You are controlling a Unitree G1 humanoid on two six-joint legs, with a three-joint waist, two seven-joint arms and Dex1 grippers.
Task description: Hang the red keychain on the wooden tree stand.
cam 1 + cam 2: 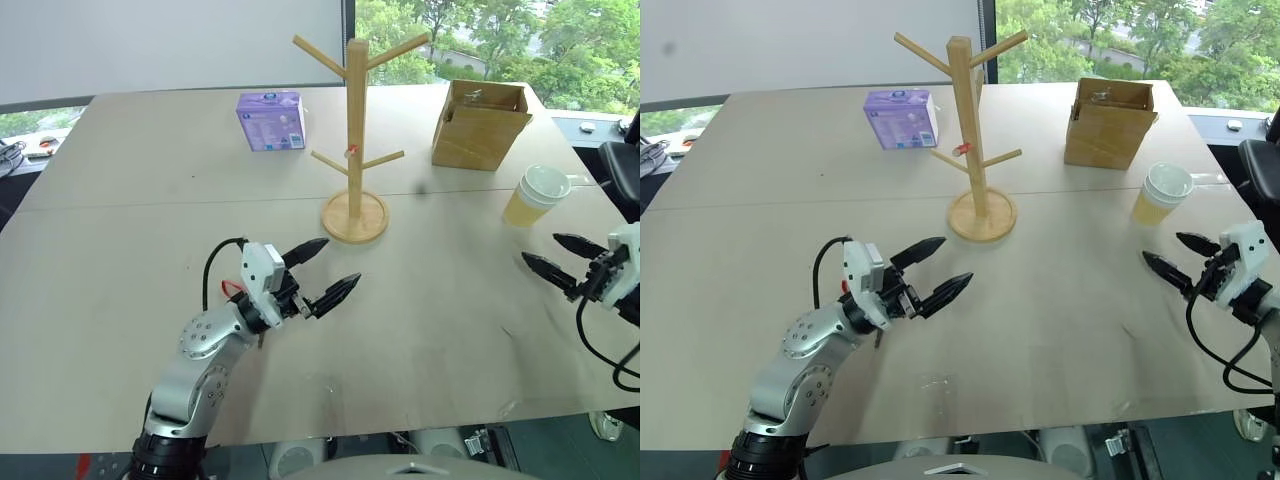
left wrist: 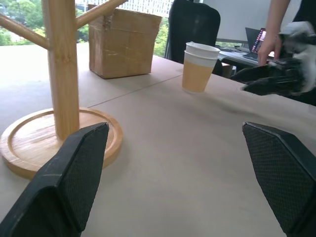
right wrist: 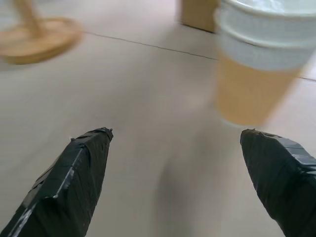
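A wide pale table (image 1: 120, 250) by windows onto green trees carries the scene, with one wooden tree stand (image 1: 356, 150) upright near its middle on a round disc base. A small red item, seemingly the red keychain (image 1: 351, 151), shows as a loop beside the left gripper; it is too small to confirm a key, but it is not on the stand, and no other red keychain lies on the table. Judged from that, the hanging is still to be done. The left gripper (image 1: 325, 269) hovers just above the table in front of the stand's base, its two black fingers spread wide and holding nothing. The right gripper (image 1: 561, 259) hangs near the table's right edge, just in front of the cup, fingers likewise wide and empty. By count: one stand, with four pegs plainly visible in the head views; one red keychain; one purple box (image 1: 271, 120) behind and to the left of the stand; one brown cardboard box (image 1: 479, 123) to the right of it; one stack of paper cups (image 1: 536, 194), pale on top and yellow below, near the right gripper; two grippers. In the left wrist view a person's hand (image 2: 269, 45) shows at a laptop beyond the table.
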